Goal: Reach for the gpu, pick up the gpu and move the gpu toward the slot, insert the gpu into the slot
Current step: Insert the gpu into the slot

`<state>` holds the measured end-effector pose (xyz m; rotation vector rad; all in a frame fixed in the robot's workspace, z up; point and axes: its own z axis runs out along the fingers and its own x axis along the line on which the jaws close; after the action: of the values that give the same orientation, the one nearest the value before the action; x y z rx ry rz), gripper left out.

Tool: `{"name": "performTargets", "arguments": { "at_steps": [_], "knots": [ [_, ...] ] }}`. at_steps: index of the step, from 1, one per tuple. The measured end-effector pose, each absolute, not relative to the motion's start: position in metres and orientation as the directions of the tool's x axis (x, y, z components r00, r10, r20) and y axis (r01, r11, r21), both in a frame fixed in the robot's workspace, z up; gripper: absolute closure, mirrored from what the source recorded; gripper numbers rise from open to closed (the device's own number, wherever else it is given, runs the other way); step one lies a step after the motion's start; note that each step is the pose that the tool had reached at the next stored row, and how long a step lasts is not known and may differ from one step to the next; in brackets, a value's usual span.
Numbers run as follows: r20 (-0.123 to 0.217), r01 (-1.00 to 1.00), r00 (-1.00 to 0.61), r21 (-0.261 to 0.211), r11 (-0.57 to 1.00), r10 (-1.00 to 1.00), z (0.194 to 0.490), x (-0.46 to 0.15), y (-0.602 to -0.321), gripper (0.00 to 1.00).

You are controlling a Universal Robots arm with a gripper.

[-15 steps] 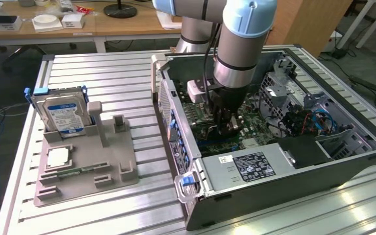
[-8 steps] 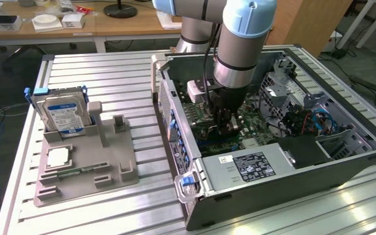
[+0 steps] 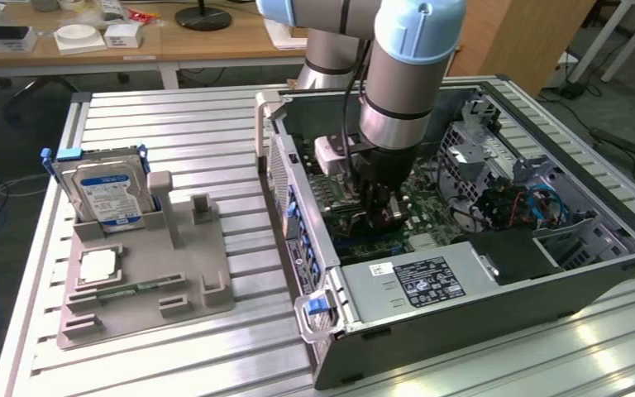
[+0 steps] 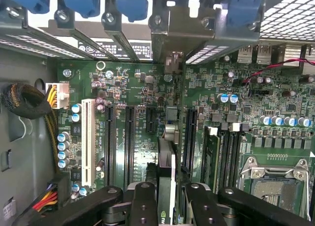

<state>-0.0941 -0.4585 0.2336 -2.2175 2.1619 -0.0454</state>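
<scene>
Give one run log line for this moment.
phase: insert | end effector: shut on gpu | gpu: edge-on above motherboard slots | place: inside case

No text reads clearly. Hard drive (image 3: 106, 192): blue-and-white label, print too small. Power supply (image 3: 436, 279): black label with white print and marks, unreadable; a small white sticker beside it, likewise. Motherboard (image 4: 147, 88): white silkscreen markings, none legible.

Single arm reaching steeply downward, wrist near vertical, gripper (image 3: 382, 217) pointing straight down, both black linkage fingers (image 4: 142, 204) angled inward toward each other, jaws partly closed and clamped on the thin edge of the gpu (image 4: 166, 174) between them.
</scene>
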Motion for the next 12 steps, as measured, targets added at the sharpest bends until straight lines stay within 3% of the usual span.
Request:
{"name": "performTargets", "arguments": {
  "at_steps": [12],
  "knots": [
    [-0.010,-0.998,0.026,-0.052,-0.025,-1.000,0.2270,-0.0947,-0.4585,0.73]
  ]
}}
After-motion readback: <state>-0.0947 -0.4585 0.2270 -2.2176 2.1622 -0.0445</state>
